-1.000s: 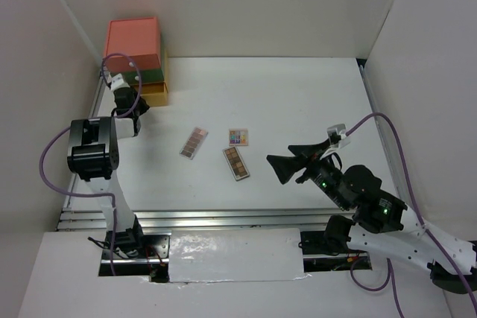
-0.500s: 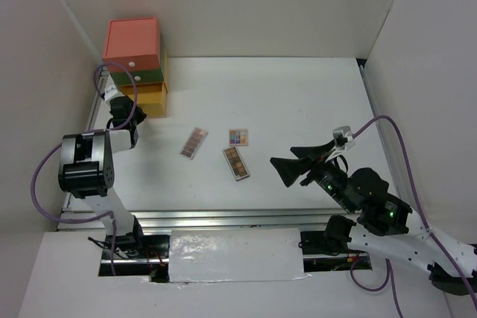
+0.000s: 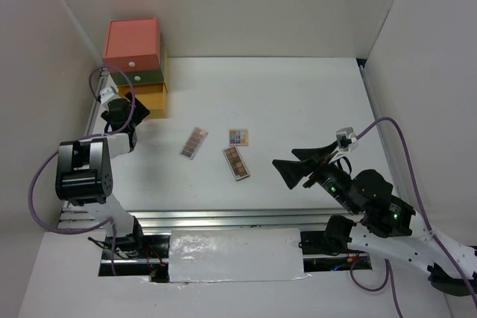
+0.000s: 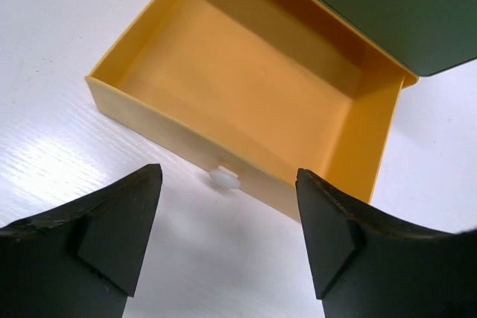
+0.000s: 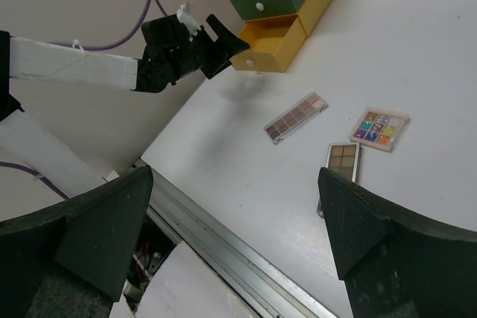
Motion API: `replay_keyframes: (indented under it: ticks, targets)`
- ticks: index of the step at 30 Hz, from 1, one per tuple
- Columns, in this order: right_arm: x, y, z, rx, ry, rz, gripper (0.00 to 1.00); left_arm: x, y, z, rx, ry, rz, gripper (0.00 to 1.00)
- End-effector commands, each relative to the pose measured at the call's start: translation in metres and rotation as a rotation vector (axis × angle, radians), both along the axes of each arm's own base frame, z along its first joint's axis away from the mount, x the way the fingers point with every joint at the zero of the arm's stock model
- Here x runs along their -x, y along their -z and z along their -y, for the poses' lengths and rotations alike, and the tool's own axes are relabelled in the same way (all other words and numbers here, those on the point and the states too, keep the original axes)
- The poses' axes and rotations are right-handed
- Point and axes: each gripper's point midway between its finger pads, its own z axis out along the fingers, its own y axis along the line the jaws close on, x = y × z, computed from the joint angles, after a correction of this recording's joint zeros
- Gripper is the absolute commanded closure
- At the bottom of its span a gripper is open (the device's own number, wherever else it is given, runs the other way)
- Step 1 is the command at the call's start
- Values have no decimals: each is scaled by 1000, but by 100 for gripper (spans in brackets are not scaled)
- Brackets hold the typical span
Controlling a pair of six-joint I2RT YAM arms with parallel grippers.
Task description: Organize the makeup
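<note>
A: Any change at the left hand (image 4: 223, 217)?
B: Let go. Pinched narrow a second ago, spread wide now, hanging just short of the small white knob (image 4: 223, 178) on the shallow yellow drawer (image 4: 246, 87). Touching nothing.
A: And the drawer itself?
B: Pulled out from under the dark green drawer (image 4: 402, 27) of the coral, green and yellow stacked box (image 3: 133, 42), at the far left corner of the white bench (image 3: 313, 94). Empty so far.
A: Meaning what for the task?
B: Probably a place made ready for the makeup. No sorting done yet, by the look of it.
A: Where to find the makeup?
B: Mid-bench, well apart from the box. A long pinkish eyeshadow palette (image 3: 194, 142), then a brown rectangular palette (image 3: 236, 163) near it toward the near edge, then a small multicolour palette (image 3: 238, 137) just beyond the brown one. No puffs, tube or compact in view.
A: And the right hand (image 3: 287, 170)?
B: Fully spread, holding nothing, hovering toward the near right of the bench, apart from the palettes.
A: Next?
B: Likely a reach for the nearest palette, then a carry to the open drawer. Worth minding: flat and thin, so probably awkward to pinch off a smooth bench.
</note>
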Motion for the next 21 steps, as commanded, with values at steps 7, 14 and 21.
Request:
replay_keyframes:
  ticks: [7,14,21]
  targets:
    - [2,-18,2,-11,-7,10,0,21,-63,1,12,-81,140,1]
    - [-1,-22,5,2,20,5,0,41,-141,97,-143,148,103,0]
    - [6,-25,1,-8,-26,-15,0,55,-58,172,-288,446,-303,1]
